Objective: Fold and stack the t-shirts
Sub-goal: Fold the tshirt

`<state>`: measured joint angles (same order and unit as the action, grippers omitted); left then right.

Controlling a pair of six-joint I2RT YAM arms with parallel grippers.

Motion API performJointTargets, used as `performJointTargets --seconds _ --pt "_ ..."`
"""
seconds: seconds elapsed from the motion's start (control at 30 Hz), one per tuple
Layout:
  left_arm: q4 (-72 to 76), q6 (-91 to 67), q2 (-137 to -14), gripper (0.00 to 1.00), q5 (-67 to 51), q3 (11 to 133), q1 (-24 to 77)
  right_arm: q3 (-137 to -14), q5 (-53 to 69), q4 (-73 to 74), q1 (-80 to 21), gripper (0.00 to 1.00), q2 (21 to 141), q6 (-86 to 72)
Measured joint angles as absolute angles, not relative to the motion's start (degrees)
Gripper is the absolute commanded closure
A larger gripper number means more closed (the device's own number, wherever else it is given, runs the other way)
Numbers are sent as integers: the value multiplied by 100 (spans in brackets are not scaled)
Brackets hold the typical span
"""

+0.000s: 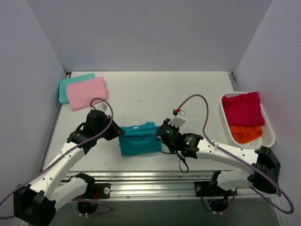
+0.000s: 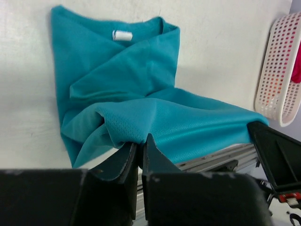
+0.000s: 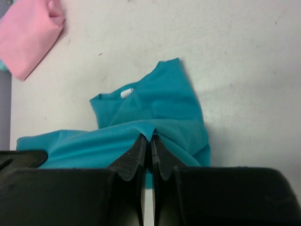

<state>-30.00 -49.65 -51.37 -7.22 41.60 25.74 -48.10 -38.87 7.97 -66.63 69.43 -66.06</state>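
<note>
The deep teal t-shirt (image 1: 137, 139) lies partly folded near the table's front middle, its collar with a white label toward the back. My left gripper (image 1: 117, 132) is shut on its left edge; the pinch shows in the left wrist view (image 2: 140, 141). My right gripper (image 1: 161, 134) is shut on its right edge; the pinch shows in the right wrist view (image 3: 151, 139). The cloth between the two grippers is lifted and stretched above the rest of the teal shirt (image 2: 122, 80) (image 3: 160, 103). A folded pink t-shirt (image 1: 86, 92) lies on a folded pale aqua t-shirt (image 1: 64, 87) at the back left.
A white lattice basket (image 1: 269, 126) at the right edge holds a crimson t-shirt (image 1: 242, 108) and an orange t-shirt (image 1: 245, 133). The basket also shows in the left wrist view (image 2: 278, 75). The table's metal front rail (image 1: 150, 176) runs just below the teal shirt.
</note>
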Motion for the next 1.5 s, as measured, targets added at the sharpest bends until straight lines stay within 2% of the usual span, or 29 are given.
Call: performJointTargets --seconds 0.1,0.2,0.23,0.27,0.3,0.33,0.37,0.4,0.47,0.57,0.77,0.9,1.03,1.17,1.37,1.5 --pt "-2427 -4930 -6128 90 -856 4497 2226 -5043 -3227 303 -5649 95 7568 -6082" --pt "-1813 -4906 -7306 91 -980 4980 1791 -5819 -2582 -198 -4707 91 8825 -5553" --pt "-1662 -4897 -7730 86 -963 5192 1651 -6180 -2443 -336 -4445 67 9306 -5382" --pt "-1542 -4873 -8176 86 -939 5437 1520 -6521 -2314 -506 -4206 50 9780 -5236" --pt "-1409 -4831 -8781 69 -891 5789 1343 -6941 -2193 -523 -3977 37 10294 -5063" --pt "-1369 -4777 -9284 49 -840 6152 1223 -7360 -2032 -600 -3800 9 10777 -4901" --pt "-1372 -4727 -9784 21 -792 6558 1109 -7756 -1922 -681 -3649 7 11229 -4768" --pt "-1326 -4676 -10237 6 -784 6930 1017 -8132 -1852 -676 -3505 7 11622 -4595" --pt "-1240 -4703 -10866 6 -725 7459 864 -8844 -1813 -578 -3312 6 12232 -4368" --pt "-1026 -4635 -11249 6 -882 7701 701 -9111 -1828 -467 -3262 6 12309 -4174" --pt "-810 -4469 -11111 6 -1297 7837 510 -8659 -1900 -622 -3463 6 11375 -4062" --pt "-827 -4355 -10438 6 -1337 7664 403 -7924 -2056 -738 -3660 6 10481 -4093" --pt "-829 -4342 -9174 6 -1282 6866 395 -6901 -2176 -967 -3889 6 9793 -4241" --pt "-607 -4703 -7773 6 -1096 5502 705 -5905 -2226 -1105 -4086 7 9472 -4438" --pt "-113 -6020 -6335 6 -617 3249 2139 -5098 -2333 -1157 -4215 7 9260 -4646" --pt "-10 -7054 -5236 6 392 2058 3074 -4871 -2462 -1208 -4268 7 8962 -4731"
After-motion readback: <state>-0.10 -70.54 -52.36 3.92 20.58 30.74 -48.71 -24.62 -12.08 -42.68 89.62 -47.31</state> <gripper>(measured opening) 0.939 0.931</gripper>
